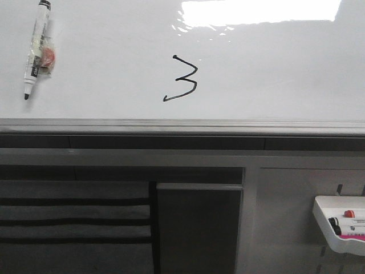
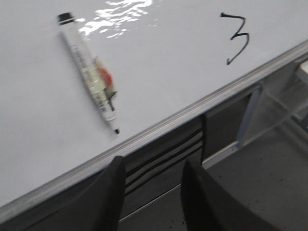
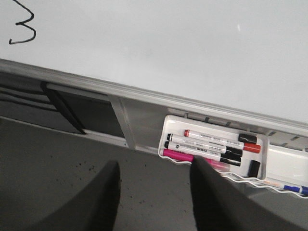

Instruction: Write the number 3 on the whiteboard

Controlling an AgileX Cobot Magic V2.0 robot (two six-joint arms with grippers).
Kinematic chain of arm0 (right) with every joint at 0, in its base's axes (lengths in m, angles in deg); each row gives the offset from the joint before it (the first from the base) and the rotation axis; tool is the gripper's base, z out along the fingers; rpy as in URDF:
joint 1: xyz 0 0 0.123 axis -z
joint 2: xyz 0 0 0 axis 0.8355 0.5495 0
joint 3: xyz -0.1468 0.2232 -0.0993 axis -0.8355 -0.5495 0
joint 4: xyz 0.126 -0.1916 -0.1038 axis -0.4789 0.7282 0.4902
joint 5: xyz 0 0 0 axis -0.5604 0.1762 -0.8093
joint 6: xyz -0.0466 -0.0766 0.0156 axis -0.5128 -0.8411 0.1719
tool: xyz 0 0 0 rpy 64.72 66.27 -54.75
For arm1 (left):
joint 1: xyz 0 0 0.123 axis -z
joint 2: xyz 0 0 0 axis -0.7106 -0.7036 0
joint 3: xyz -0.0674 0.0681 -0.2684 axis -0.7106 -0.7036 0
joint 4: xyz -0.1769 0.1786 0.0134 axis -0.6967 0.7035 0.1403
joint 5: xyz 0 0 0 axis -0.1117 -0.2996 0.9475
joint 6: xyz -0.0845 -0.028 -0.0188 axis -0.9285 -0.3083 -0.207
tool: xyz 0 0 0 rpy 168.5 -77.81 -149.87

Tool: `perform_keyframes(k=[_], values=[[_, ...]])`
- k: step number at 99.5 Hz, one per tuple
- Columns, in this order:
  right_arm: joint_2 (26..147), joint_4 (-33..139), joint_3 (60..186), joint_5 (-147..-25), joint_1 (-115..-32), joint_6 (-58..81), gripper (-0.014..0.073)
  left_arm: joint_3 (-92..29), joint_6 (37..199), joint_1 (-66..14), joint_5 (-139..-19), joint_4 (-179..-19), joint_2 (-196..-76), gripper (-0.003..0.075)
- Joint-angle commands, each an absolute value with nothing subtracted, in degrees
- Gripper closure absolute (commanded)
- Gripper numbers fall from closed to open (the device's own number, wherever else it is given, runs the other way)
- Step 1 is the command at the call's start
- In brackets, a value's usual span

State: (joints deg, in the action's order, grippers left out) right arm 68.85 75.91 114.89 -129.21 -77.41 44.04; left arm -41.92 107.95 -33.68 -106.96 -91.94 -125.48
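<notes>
On the whiteboard [image 1: 274, 68]: number 3 [image 1: 181, 79], finished, mid-board.
Marker [image 1: 35, 48]: uncapped, lying far left; light, rigid, slick barrel; grasp mid-barrel.
Left gripper [image 2: 151, 192]: wide, empty.
Right gripper [image 3: 156, 192]: wide, empty, near tray [image 3: 284, 159].

A single digit, the number 3 [image 1: 181, 79], is written in black strokes on the whiteboard [image 1: 274, 68]. Printing is seen on the barrel of the marker [image 1: 35, 48] lying on the board, but it cannot be read.
</notes>
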Motion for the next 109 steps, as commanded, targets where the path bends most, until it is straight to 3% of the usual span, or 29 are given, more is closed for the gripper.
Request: perform_keyframes(k=[1, 10, 22, 36, 45, 91, 109], values=[[65.17, 77.78, 112.93, -120.28, -76.96, 45.26, 0.0302, -41.20, 98.18, -33.93, -104.36, -84.94, -121.57, 0.0459], [61.81, 77.78, 108.84, -113.93, -76.96, 45.26, 0.0344, -43.72, 96.52, -33.93, -100.98, -84.11, -118.49, 0.0459], [57.77, 78.15, 104.70, -108.60, -76.96, 45.26, 0.0503, -48.31, 96.07, -33.93, -95.83, -84.57, -115.25, 0.0475], [56.04, 79.49, 102.21, -107.29, -76.96, 45.26, 0.0664, -52.65, 96.07, -33.93, -89.21, -84.96, -114.46, 0.0622], [56.02, 80.25, 100.76, -107.42, -76.96, 45.26, 0.0663, -54.08, 95.92, -33.93, -86.73, -85.27, -114.46, 0.0741], [56.02, 80.01, 99.47, -110.22, -76.96, 45.26, 0.0663, -54.56, 95.80, -33.80, -87.79, -90.31, -114.25, 0.0741], [56.02, 80.11, 99.47, -110.31, -76.96, 45.26, 0.0663, -60.87, 95.80, -34.44, -83.43, -90.64, -104.86, 0.0741]])
